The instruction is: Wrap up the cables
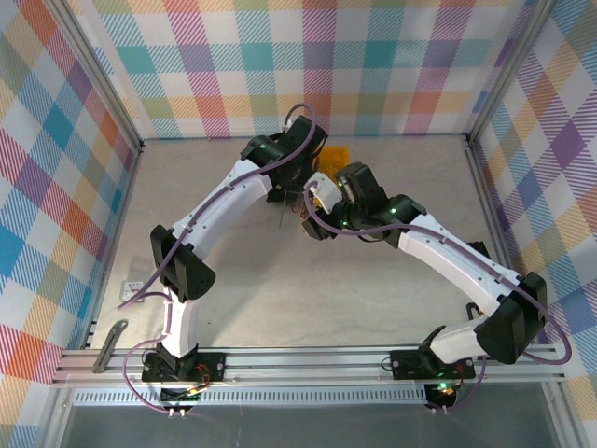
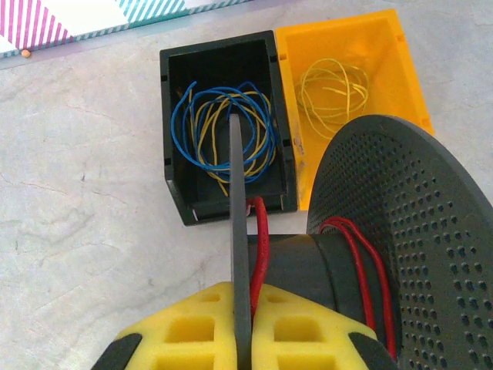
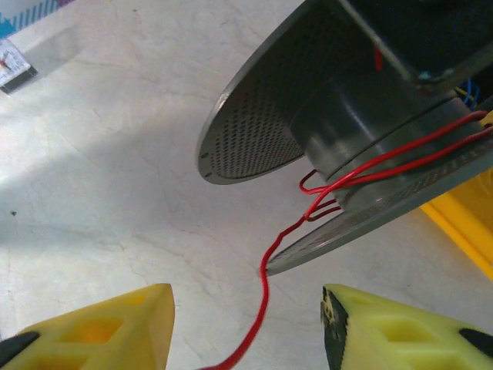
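Note:
The black spool (image 2: 400,231) has perforated flanges and a dark core (image 2: 308,270). My left gripper (image 2: 242,308) is shut on the thin edge of one flange (image 2: 237,193), with the red cable (image 2: 260,231) pressed beside it between the yellow pads. A couple of red turns lie round the core (image 2: 362,262). In the right wrist view the spool (image 3: 339,100) hangs above the table. The red cable (image 3: 264,289) runs down from its core over the flange rim and passes between the fingers of my open right gripper (image 3: 246,304), touching neither pad. Both grippers meet mid-table (image 1: 308,201).
A black box (image 2: 173,166) holding blue and yellow wires stands beyond the spool, with an orange box (image 2: 400,69) of yellow wire beside it on the right. The orange box (image 1: 334,154) sits near the back wall. Marbled tabletop (image 3: 115,193) lies to the left.

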Robot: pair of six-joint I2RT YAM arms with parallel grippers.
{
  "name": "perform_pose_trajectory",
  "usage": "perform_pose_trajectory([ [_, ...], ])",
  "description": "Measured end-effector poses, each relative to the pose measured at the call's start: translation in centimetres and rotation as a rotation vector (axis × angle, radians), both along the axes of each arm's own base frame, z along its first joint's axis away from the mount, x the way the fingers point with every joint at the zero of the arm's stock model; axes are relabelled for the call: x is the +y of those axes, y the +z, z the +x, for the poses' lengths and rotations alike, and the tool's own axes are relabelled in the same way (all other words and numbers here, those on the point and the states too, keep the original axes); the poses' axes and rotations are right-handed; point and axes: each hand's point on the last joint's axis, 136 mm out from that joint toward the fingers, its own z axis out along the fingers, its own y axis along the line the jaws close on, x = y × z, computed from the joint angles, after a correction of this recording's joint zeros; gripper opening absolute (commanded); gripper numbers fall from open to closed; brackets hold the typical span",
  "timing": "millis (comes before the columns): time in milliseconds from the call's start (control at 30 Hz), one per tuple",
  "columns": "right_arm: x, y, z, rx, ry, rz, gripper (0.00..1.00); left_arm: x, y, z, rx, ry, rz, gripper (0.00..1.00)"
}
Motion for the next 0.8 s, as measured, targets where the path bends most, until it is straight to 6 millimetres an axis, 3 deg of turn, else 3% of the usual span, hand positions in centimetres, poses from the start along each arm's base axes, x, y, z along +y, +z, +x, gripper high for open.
perform_pose_trajectory([
  [200, 0.0, -0.1, 0.6, -0.006, -0.02, -0.011, 0.28, -0.1, 0.0, 0.0, 0.003, -0.005, -0.005, 0.0],
  [300, 0.0, -0.1, 0.6, -0.004, -0.023, -0.01, 0.02, -0.1, 0.0, 0.0, 0.003, -0.004, -0.005, 0.0],
  [333, 0.0, -0.1, 0.6, -0.004, -0.026, -0.011, 0.0, -0.1, 0.0, 0.0, 0.004, -0.005, -0.006, 0.0],
  [667, 0.1, 0.1, 0.5, -0.015, -0.005, -0.01, 0.0, -0.4, -0.1, -0.1, 0.01, -0.02, -0.015, 0.0],
  [800, 0.4, 1.2, 0.0, -0.032, 0.032, 0.01, 0.0, -0.6, -1.3, -0.1, 0.024, -0.029, -0.011, 0.0],
])
